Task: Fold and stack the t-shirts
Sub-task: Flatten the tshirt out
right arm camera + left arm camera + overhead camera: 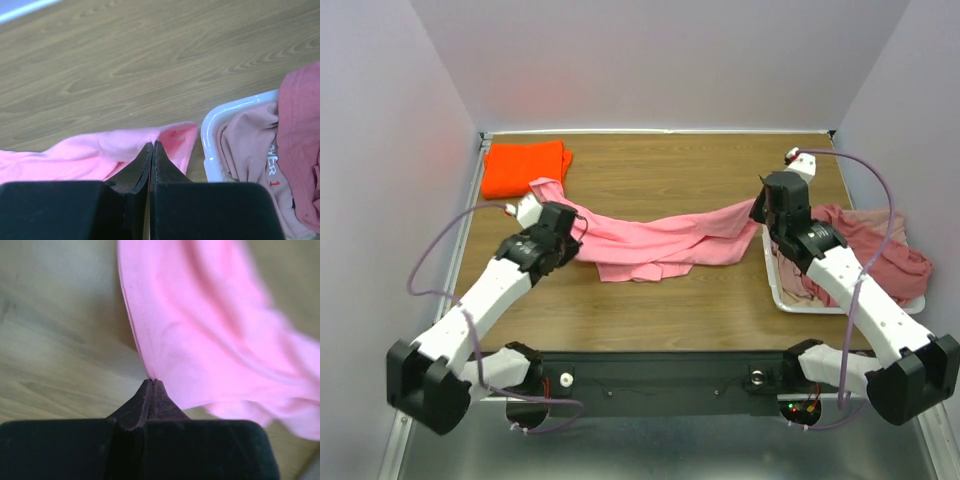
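A light pink t-shirt point(660, 242) hangs stretched between my two grippers over the middle of the wooden table. My left gripper point(558, 212) is shut on its left end, with the cloth point(200, 340) running off from the pinched fingertips point(153, 382). My right gripper point(762, 205) is shut on its right end point(125, 150). A folded bright orange t-shirt point(524, 166) lies at the far left corner. A dusty rose t-shirt point(880, 255) and a pale pink one point(798, 280) lie in the white tray.
The white plastic tray point(775, 290) stands at the right, under my right arm; its rim point(212, 125) is just right of my right fingers. Grey walls close in the table on three sides.
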Action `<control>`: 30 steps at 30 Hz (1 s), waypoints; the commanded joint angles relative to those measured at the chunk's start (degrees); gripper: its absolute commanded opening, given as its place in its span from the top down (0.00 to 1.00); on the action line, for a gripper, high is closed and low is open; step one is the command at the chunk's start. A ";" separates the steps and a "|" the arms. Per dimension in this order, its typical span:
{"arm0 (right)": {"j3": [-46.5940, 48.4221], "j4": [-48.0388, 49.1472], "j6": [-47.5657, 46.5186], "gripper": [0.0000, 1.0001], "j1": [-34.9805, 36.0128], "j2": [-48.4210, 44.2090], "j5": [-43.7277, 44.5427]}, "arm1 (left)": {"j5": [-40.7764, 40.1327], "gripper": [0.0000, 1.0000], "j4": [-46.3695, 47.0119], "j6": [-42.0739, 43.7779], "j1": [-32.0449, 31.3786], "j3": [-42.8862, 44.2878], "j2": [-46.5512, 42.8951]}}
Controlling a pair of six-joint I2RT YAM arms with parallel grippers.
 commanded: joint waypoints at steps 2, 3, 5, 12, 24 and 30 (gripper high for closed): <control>6.70 2.77 -1.50 1.00 0.15 -6.68 0.85 | -10.21 1.00 -6.87 3.19 -0.28 17.37 -10.79; 8.54 2.77 -2.28 1.00 0.15 -7.39 0.15 | -11.69 1.00 -7.58 3.55 -0.20 19.92 -12.11; 10.57 2.77 -3.43 1.00 0.15 -10.02 -1.17 | -13.11 1.00 -9.07 4.95 -0.29 26.86 -13.60; 21.80 1.11 -4.31 1.00 0.15 -16.35 -5.21 | -15.13 1.00 -11.54 9.52 -0.29 46.27 -16.95; 41.06 -4.34 -3.17 1.00 0.24 -20.93 -23.58 | -6.18 1.00 -14.18 16.73 -0.29 69.32 -18.97; 48.10 -5.93 -1.59 1.00 0.15 -21.02 -32.11 | -1.43 1.00 -12.25 17.00 -0.20 70.66 -21.35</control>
